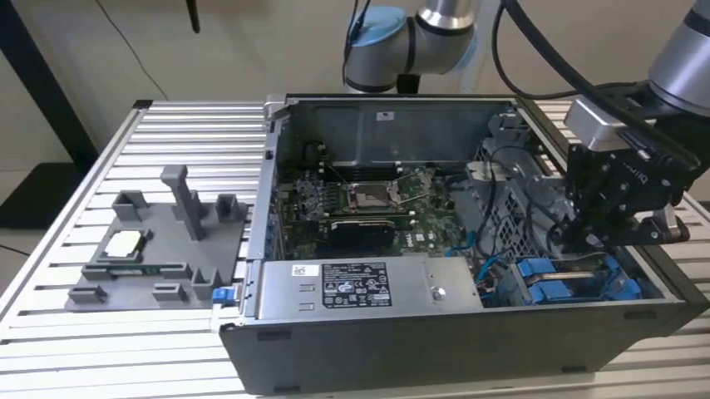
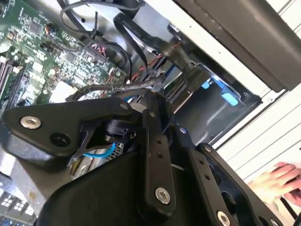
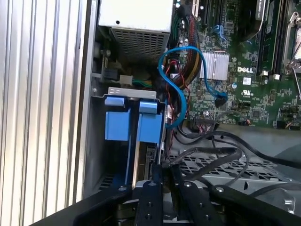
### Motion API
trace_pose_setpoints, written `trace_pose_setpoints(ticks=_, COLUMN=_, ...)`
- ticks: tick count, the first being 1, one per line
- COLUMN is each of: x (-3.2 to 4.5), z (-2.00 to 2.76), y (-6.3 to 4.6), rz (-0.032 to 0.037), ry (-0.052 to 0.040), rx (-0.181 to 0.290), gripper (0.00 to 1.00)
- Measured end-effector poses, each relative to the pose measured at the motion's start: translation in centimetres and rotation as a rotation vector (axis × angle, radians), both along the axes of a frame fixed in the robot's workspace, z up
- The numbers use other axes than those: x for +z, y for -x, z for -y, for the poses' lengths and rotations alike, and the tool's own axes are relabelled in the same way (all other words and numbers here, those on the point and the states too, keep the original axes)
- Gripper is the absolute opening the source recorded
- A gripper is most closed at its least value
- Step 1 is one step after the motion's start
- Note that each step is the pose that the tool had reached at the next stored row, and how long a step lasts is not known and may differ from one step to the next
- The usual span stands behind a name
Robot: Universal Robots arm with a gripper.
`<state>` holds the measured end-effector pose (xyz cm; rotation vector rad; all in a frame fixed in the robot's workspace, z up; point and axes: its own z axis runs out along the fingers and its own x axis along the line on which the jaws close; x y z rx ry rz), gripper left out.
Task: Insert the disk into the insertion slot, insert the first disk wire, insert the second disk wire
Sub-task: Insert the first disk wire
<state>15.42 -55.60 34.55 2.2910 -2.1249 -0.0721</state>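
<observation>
The disk (image 3: 151, 127) stands on edge in the insertion slot (image 3: 101, 155) at the case's front corner, its bright blue carrier (image 1: 560, 278) showing in the exterior view. My gripper (image 1: 568, 243) hangs just over the disk's end, on the exterior view's right. In the first wrist view its fingers (image 3: 157, 181) sit close together at the disk's edge. A black sleeved disk wire (image 3: 202, 153) runs into the fingertips, and shows too as a braided disk wire (image 2: 117, 89) in the second wrist view. A blue disk wire (image 3: 178, 84) loops loose from the motherboard.
The open computer case (image 1: 444, 349) lies on a slatted table (image 1: 166, 141). Inside are the power-supply box (image 1: 367, 284), the motherboard (image 1: 367, 199) and a perforated metal cage (image 3: 211, 167). A grey fixture tray (image 1: 166, 249) lies on the exterior view's left. A hand (image 2: 277, 178) rests outside the case.
</observation>
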Motion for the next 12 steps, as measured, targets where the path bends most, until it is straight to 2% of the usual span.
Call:
trace_pose_setpoints(ticks=3, x=0.01, z=0.35, y=-0.5, rz=-0.0286, ry=0.0028, rx=0.000, gripper=0.19)
trace_pose_setpoints(ticks=4, x=0.01, z=0.43, y=-0.7, rz=-0.0358, ry=0.0036, rx=0.000, gripper=0.19)
trace_pose_setpoints(ticks=5, x=0.01, z=0.48, y=-1.0, rz=-0.0394, ry=0.0037, rx=0.000, gripper=0.19)
trace_pose_setpoints(ticks=9, x=-0.08, z=0.62, y=-2.1, rz=-0.0409, ry=0.0038, rx=0.000, gripper=0.19)
trace_pose_setpoints(ticks=12, x=-0.22, z=0.79, y=-2.1, rz=-0.0409, ry=0.0050, rx=-0.002, gripper=0.19)
